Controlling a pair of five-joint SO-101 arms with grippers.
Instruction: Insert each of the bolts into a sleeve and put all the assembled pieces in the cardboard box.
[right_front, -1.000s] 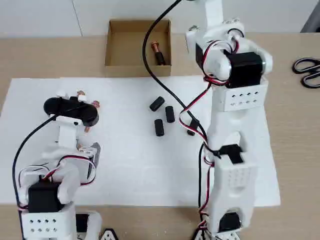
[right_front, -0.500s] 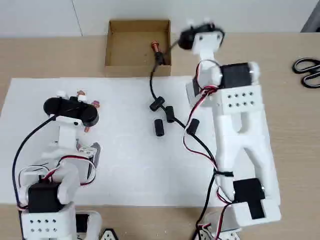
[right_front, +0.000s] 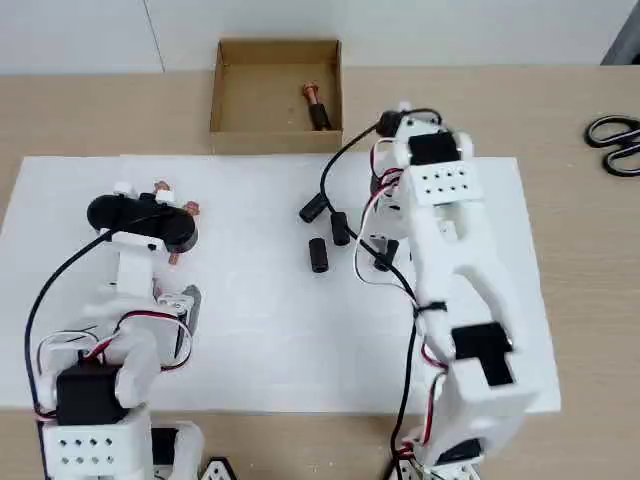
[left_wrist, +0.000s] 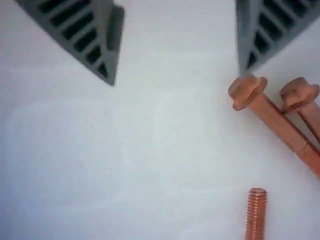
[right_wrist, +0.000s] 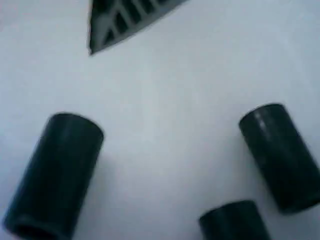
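Light-wood counter (right_front: 580, 250) is carrying a white sheet (right_front: 260, 330). Pale wall (right_front: 100, 30) is running beyond the sheet's far edge. Black-handled scissors (right_front: 615, 143) are lying beside the sheet.

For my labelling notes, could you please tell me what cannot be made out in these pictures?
Left wrist view: two copper flanged bolts run off the edge, ends unseen; a third threaded copper bolt, head cut off.
High view: one black cylindrical sleeve is partly behind the right arm.
Right wrist view: another black sleeve runs off the edge.
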